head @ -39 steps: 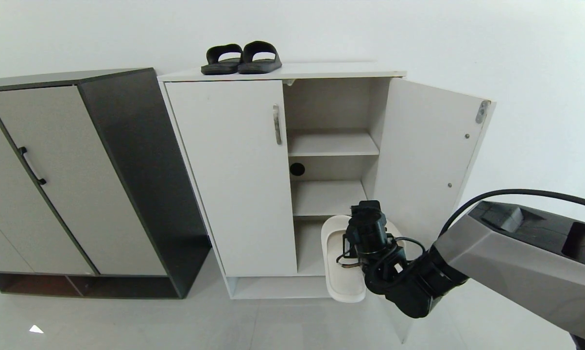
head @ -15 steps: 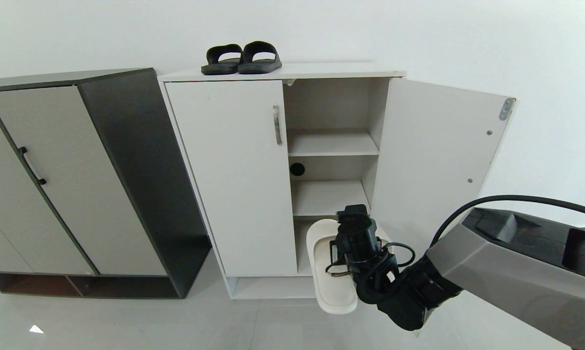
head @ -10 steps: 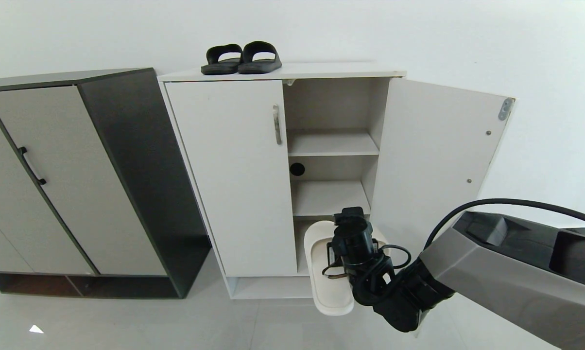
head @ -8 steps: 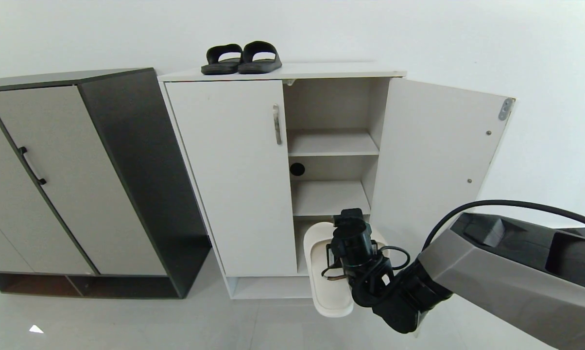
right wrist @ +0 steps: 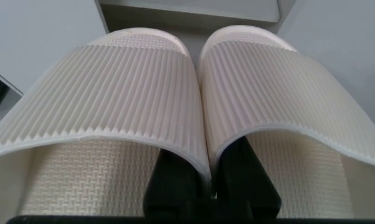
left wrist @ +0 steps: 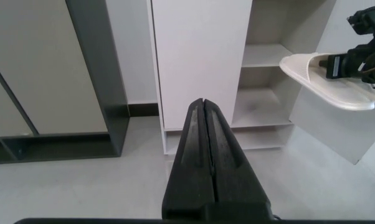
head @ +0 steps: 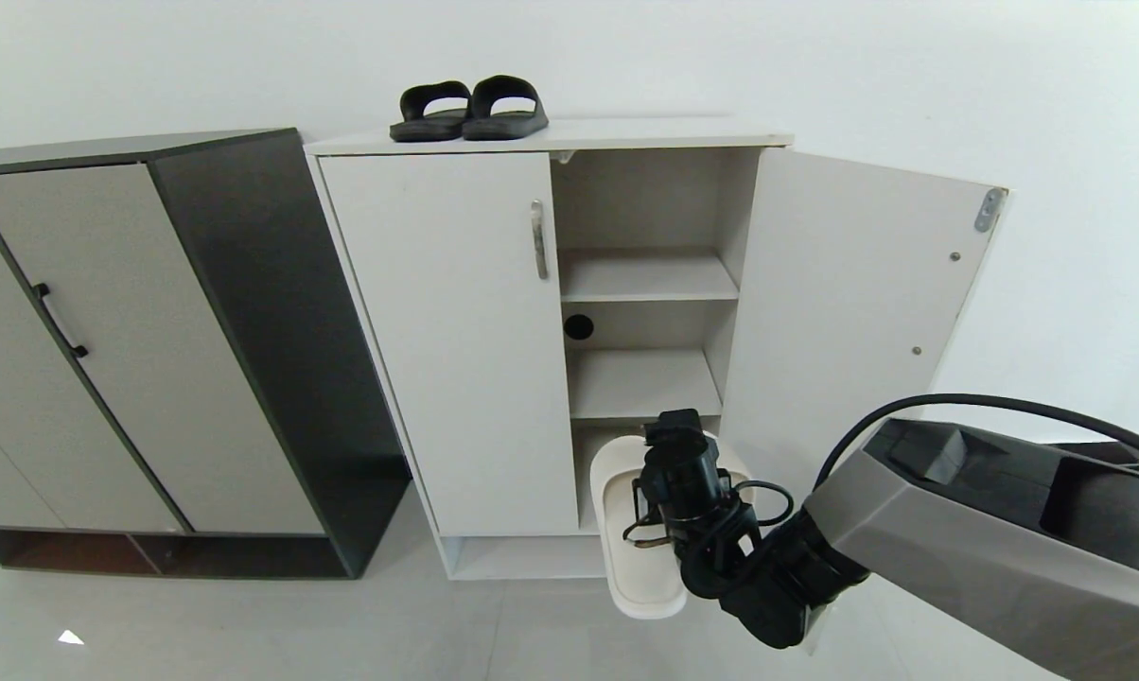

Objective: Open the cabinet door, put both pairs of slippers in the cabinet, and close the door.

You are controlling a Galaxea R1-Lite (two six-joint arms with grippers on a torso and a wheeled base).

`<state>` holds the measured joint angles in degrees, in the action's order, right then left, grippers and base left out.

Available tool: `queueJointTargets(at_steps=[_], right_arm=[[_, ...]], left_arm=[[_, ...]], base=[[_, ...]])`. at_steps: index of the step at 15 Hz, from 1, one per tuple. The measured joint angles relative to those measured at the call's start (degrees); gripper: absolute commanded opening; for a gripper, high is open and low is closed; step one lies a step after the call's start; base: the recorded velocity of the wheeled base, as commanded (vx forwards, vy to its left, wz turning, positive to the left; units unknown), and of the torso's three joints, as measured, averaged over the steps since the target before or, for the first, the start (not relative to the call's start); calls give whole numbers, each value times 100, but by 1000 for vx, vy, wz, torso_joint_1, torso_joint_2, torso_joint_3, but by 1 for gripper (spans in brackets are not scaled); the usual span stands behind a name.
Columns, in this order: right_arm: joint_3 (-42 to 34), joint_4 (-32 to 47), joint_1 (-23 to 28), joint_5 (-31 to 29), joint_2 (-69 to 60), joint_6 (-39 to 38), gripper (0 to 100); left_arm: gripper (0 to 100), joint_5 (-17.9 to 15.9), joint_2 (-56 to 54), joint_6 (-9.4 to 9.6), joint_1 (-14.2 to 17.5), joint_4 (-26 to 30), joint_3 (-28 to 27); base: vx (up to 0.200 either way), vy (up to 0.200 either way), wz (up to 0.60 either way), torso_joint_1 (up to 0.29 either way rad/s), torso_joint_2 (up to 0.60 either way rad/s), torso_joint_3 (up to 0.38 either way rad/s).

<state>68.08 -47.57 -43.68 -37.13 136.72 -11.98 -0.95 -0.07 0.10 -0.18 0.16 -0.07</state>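
The open door (head: 844, 312) of the white cabinet (head: 456, 359), on the right claw's (right wrist: 211, 180) right, had swung wider than a couple of seconds before, leaving the opening free. The right claw, clamped shut on the inner strap edges of the white slippers (head: 626, 530), had carried them leftward and a little lower, so the pair now hung just ahead of the bottom compartment (head: 590, 482), toes pointing in. In my judgement the door-opening step was finished and the first pair was about to be slid onto the lowest shelf, though it had not yet been set down.

The left claw (left wrist: 202, 106) hung well back from the cabinet, fingers pressed together on nothing.

Counted:
- two cabinets: the white one straight ahead of the right claw and a dark grey cabinet (head: 153, 350) far to its left
- two doors on the white cabinet, one closed and one open
- three compartments showing inside
- two pairs of slippers: the white pair in the claw, and the black slippers (head: 470, 112) high above it on the cabinet top
- two claws
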Motion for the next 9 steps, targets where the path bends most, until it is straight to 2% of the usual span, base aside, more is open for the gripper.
queueJointTargets(at_steps=[6, 9], right_arm=[[245, -62, 2, -99, 140, 85, 0], [52, -701, -50, -274, -67, 451, 0]], left_arm=[[0, 5, 0, 0, 0, -2, 0], [0, 6, 0, 0, 0, -6, 7]], base=[[0, 0, 0, 4, 3, -187], [0, 0, 0, 7, 2, -203]])
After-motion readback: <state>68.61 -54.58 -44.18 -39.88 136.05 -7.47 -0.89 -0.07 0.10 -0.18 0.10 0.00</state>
